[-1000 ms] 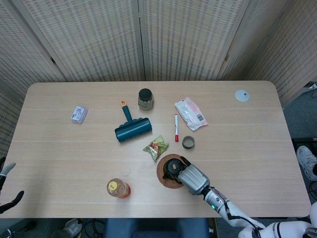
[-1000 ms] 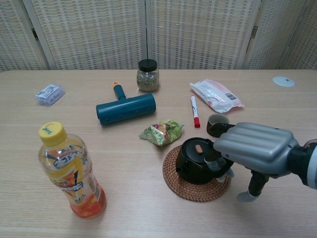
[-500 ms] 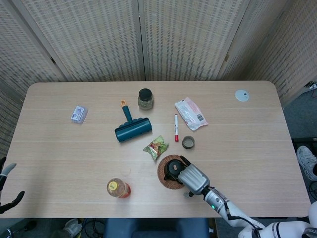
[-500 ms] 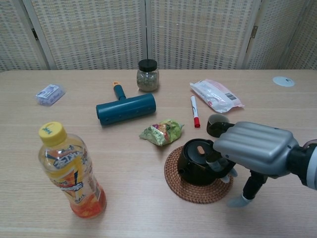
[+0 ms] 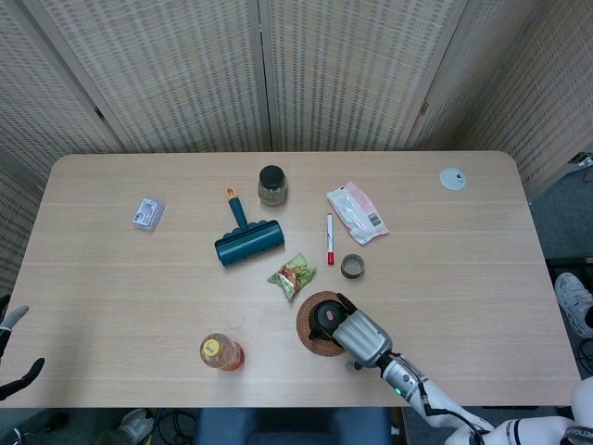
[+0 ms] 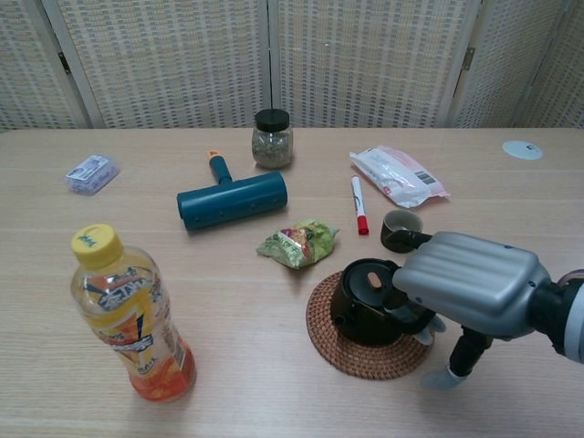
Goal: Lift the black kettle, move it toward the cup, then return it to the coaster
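At the far left edge of the head view we see only the tips of the left hand (image 5: 13, 350), off the table (image 5: 111, 306); fingers apart, nothing in them. Near the front left stands an orange drink bottle (image 6: 128, 315), well clear of the work.

Centre-right: the black kettle (image 6: 365, 301) sits on the woven coaster (image 6: 351, 351), or barely above it; we cannot tell which. Lid knob faces up. The right hand (image 6: 465, 287) is clamped on the kettle's right side, where the handle should be; the hand hides the handle itself.

Judgement: the kettle looks rigid, smooth-glazed, likely heavy for its size and breakable. The handle is the hold to keep; the round body would slip. The squat body has no clear long axis; the spout appears to point left, away from the hand.

The cup (image 6: 400, 228) stands just behind the kettle, near the hand.
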`<state>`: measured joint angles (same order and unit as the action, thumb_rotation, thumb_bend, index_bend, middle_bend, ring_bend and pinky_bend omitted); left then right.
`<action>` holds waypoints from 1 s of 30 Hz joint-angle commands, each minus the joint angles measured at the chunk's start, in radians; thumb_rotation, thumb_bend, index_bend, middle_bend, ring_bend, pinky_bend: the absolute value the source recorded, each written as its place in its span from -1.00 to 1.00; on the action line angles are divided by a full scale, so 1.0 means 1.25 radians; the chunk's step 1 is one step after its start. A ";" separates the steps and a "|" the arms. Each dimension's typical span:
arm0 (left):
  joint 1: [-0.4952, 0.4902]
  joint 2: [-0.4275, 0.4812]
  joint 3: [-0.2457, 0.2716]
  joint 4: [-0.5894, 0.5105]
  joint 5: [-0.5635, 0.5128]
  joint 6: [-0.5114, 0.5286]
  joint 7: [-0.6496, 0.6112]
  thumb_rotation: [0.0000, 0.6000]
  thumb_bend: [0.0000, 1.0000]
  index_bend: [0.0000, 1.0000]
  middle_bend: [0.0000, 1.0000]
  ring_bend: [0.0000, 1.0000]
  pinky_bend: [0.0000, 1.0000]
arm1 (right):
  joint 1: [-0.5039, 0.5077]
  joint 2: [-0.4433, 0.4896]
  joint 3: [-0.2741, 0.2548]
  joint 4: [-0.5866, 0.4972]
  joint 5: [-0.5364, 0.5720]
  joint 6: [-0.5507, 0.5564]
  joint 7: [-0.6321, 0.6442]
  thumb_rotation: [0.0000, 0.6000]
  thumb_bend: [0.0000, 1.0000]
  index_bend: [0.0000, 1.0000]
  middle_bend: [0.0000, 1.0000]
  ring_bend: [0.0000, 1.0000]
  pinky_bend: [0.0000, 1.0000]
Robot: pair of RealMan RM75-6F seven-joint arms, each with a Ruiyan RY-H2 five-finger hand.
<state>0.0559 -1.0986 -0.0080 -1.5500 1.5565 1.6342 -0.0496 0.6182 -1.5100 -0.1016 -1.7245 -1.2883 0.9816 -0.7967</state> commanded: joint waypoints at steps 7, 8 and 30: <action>-0.001 -0.005 0.000 0.007 -0.002 -0.005 -0.004 1.00 -0.51 -0.70 -0.97 -0.85 -0.97 | -0.015 -0.003 -0.017 0.010 -0.023 0.014 -0.015 0.50 -1.00 0.28 0.32 0.01 -1.00; -0.001 -0.005 0.001 0.007 -0.002 -0.006 -0.004 1.00 -0.51 -0.70 -0.97 -0.85 -0.97 | -0.017 -0.004 -0.018 0.012 -0.026 0.017 -0.014 0.50 -1.00 0.28 0.32 0.02 -1.00; -0.004 -0.007 0.000 0.011 -0.005 -0.012 -0.002 1.00 -0.51 -0.70 -0.97 -0.85 -0.98 | -0.035 -0.015 0.007 0.029 -0.039 0.011 0.037 0.93 -1.00 0.54 0.56 0.38 -1.00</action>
<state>0.0514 -1.1080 -0.0078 -1.5368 1.5504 1.6187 -0.0521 0.5704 -1.5291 -0.0979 -1.6832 -1.3413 1.0002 -0.7546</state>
